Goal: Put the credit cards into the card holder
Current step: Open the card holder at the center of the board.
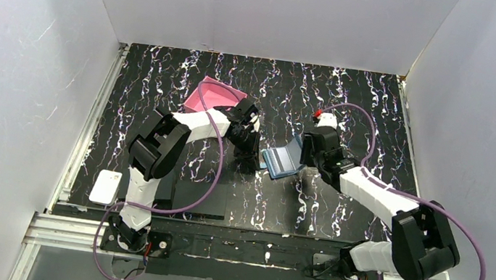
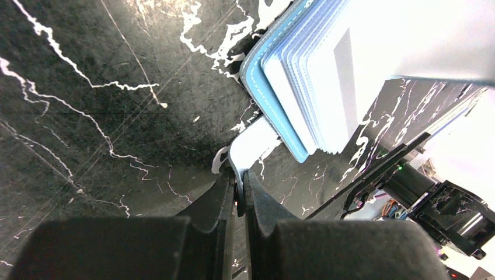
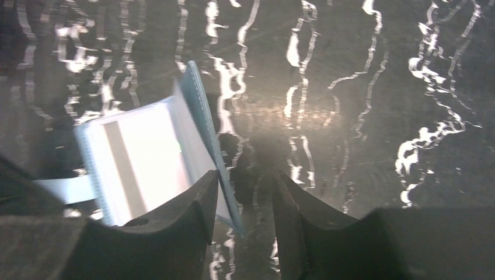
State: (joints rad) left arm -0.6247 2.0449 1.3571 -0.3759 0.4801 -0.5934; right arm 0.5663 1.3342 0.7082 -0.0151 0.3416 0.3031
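My left gripper (image 2: 239,175) is shut on the light blue strap of the open blue hinged case, held low over the table. A card with a grey stripe (image 2: 344,61) sits in the case's slots. My right gripper (image 3: 245,186) is open, and the case's raised blue flap (image 3: 204,125) stands between its fingers, leaning on the left one. In the top view both grippers, left (image 1: 251,158) and right (image 1: 304,159), meet at the case (image 1: 281,161). The pink open box (image 1: 216,97) lies behind the left arm. A flat white object (image 1: 106,187) lies near the front left edge.
Flat black pads (image 1: 202,196) lie on the table in front of the left arm. White walls close in the table on the left, back and right. A metal rail (image 1: 82,153) runs along the left edge.
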